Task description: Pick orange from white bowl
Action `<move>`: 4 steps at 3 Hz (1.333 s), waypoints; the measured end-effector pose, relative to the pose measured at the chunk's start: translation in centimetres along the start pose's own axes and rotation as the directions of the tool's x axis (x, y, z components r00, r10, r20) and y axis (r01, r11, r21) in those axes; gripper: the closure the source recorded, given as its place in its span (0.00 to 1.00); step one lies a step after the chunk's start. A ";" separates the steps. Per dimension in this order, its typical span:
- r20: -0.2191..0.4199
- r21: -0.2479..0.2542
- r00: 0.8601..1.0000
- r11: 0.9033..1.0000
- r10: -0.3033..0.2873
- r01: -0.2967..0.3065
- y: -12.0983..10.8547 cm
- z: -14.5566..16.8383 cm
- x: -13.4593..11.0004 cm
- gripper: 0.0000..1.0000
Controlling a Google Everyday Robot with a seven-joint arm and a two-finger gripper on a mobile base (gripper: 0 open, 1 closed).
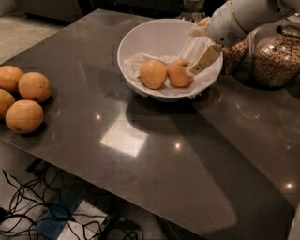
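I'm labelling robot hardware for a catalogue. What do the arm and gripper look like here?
The arm is a smooth, rounded white casing with a thin dark seam around it; no loose cables show on it. The gripper, down in the white bowl beside the orange, is pale tan, flat and slab-like, with a darker edge.

The gripper [199, 54] hangs over the right side of the white bowl [140, 42]. It covers the right edge of the orange [179, 72] and part of the bowl's far right rim, and its arm [243, 16] runs out of the top right corner. Behind the arm one glass jar [234, 54] is mostly hidden, and a second jar [276, 58] is clipped by the right edge. At the left, one of the pale oranges [3, 101] is cut by the edge, and the table [187, 154] runs off at near right.
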State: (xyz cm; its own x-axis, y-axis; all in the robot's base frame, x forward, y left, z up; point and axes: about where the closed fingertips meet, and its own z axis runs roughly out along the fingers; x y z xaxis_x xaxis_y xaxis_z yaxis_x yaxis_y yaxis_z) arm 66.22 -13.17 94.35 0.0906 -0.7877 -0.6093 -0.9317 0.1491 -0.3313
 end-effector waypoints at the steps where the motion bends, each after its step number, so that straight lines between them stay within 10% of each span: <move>1: -0.025 -0.031 1.000 0.999 0.011 -0.012 0.3 1.2 1.3 0.23; 4: -0.107 -0.130 0.994 0.992 -0.015 0.001 1.3 4.9 2.0 0.24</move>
State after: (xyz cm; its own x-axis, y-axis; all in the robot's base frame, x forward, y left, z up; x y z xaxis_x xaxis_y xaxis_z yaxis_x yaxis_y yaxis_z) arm 66.90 -11.61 89.12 0.0661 -0.8495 -0.5234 -0.9694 0.0696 -0.2354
